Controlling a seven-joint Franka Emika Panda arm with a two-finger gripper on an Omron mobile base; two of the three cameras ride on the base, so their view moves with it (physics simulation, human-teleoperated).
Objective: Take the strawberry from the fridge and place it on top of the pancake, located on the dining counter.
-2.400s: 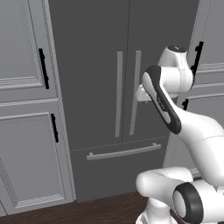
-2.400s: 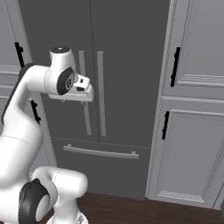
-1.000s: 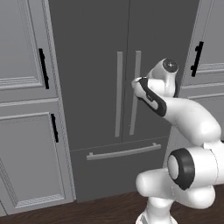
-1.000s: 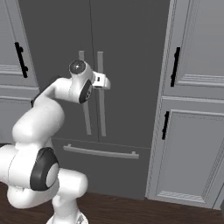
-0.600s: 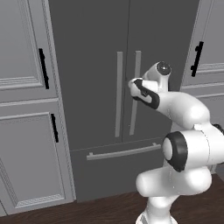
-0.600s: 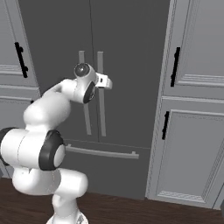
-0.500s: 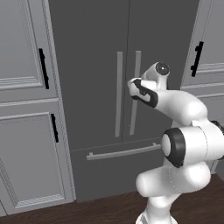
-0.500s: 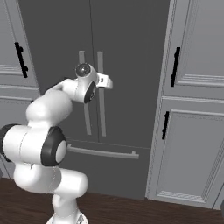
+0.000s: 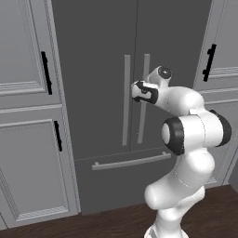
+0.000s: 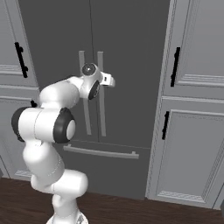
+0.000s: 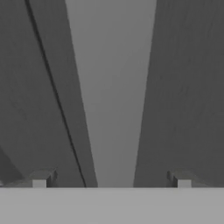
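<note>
Presently the fridge (image 9: 135, 93) is found shut, both doors closed, so the strawberry is presumed inside and cannot be confirmed. The gripper (image 11: 111, 179) is held with its fingers spread wide apart and empty, the right door's bar handle (image 11: 111, 96) lying straight ahead between the fingertips (image 11: 40, 181). The handle's long axis is seen to run vertically up the door, across the line of the fingers, just right of the door seam (image 11: 57, 96).

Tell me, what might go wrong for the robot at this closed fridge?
The open gripper straddles the right door's handle without pinching it yet; closing off-centre could let it slip. The fridge is shut, so a weak pull leaves the fruit out of reach. The bent arm crowds the door's swing.
</note>
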